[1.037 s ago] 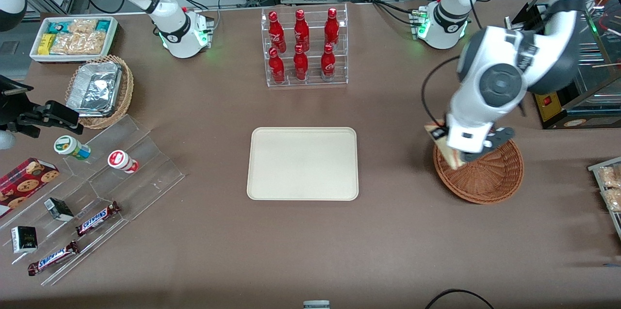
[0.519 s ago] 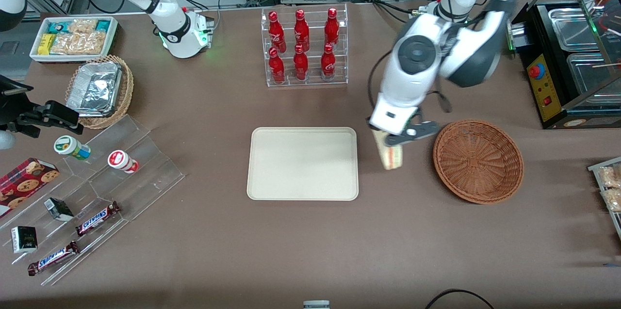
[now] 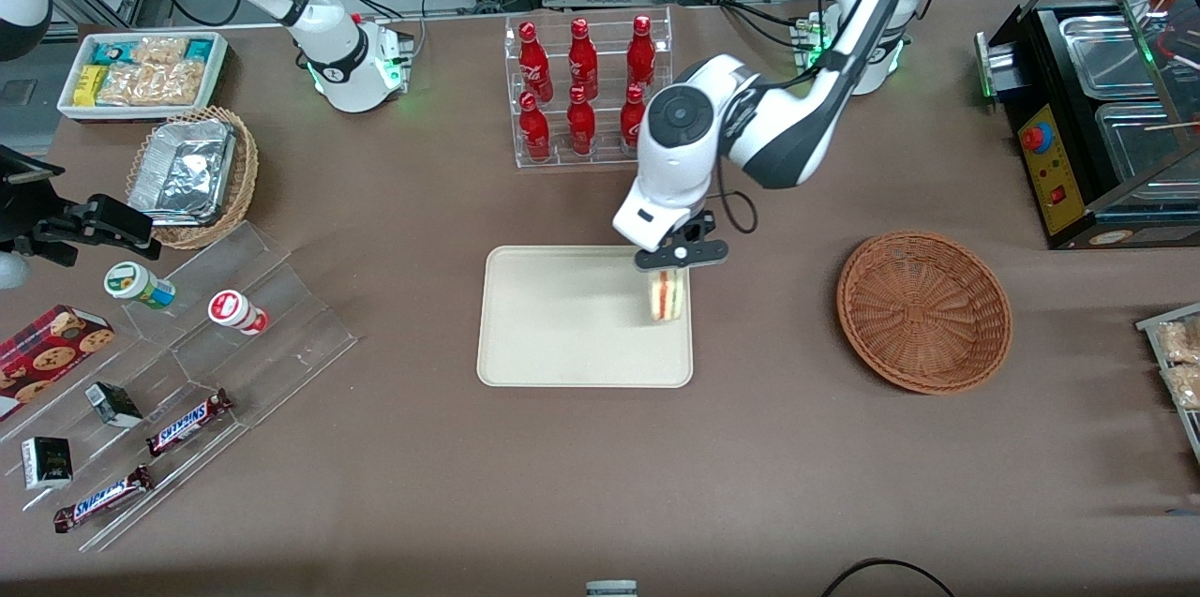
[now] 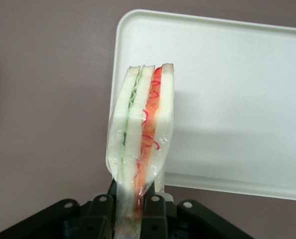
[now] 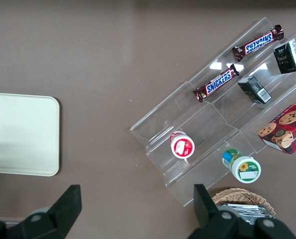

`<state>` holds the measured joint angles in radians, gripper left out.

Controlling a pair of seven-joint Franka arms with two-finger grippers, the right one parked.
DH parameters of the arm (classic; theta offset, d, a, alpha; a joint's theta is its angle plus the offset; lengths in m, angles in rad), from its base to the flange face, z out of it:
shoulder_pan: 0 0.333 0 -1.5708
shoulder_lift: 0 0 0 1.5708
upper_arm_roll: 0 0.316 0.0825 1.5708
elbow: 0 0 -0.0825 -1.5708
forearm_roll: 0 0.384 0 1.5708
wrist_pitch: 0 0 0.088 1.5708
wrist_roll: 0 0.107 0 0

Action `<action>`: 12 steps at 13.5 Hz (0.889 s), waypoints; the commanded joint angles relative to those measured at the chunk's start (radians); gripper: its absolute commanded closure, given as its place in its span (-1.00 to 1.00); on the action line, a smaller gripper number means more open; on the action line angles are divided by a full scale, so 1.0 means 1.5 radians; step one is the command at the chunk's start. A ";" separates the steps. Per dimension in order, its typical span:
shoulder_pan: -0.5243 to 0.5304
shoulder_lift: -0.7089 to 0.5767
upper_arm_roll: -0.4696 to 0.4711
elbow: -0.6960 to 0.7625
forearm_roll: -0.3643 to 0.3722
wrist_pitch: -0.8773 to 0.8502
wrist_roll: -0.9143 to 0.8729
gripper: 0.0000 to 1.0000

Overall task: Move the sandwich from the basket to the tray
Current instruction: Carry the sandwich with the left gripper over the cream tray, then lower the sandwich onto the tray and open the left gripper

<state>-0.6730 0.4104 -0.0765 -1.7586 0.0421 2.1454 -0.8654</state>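
The small triangular sandwich (image 3: 667, 296) of pale white bread, wrapped in clear film with green, orange and red filling showing on its cut edge, is held edge-up in the black two-finger gripper (image 3: 671, 267) of the left arm, the fingers (image 4: 153, 209) closed against its two bread faces. In the front view it appears over the flat cream-coloured rectangular tray (image 3: 562, 316) with rounded corners, close inside the rim at the working arm's end. The wrist view places one corner of the tray directly beneath it, so the margin to the rim is thin. The sandwich's lower edge does not touch the tray surface; it is suspended well above. The round reddish-brown woven wicker basket (image 3: 923, 311) stands well apart toward the working arm's end of the brown table (image 3: 797, 466) and holds nothing visible. Assessment: transfer is nearly complete, with only the set-down and release outstanding. To do this well, the gripper should carry the sandwich somewhat farther inward over the tray, so that it cannot land on or straddle the raised rim. It should then descend gently until the wrapper rests on the surface, and part the fingers only then. A narrow wedge standing on edge is likely to topple when freed; a low release limits that.
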 commanded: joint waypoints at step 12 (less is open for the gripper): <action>-0.014 0.177 0.011 0.138 0.047 0.024 -0.003 0.58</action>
<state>-0.6753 0.6542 -0.0741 -1.5799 0.0951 2.1693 -0.8622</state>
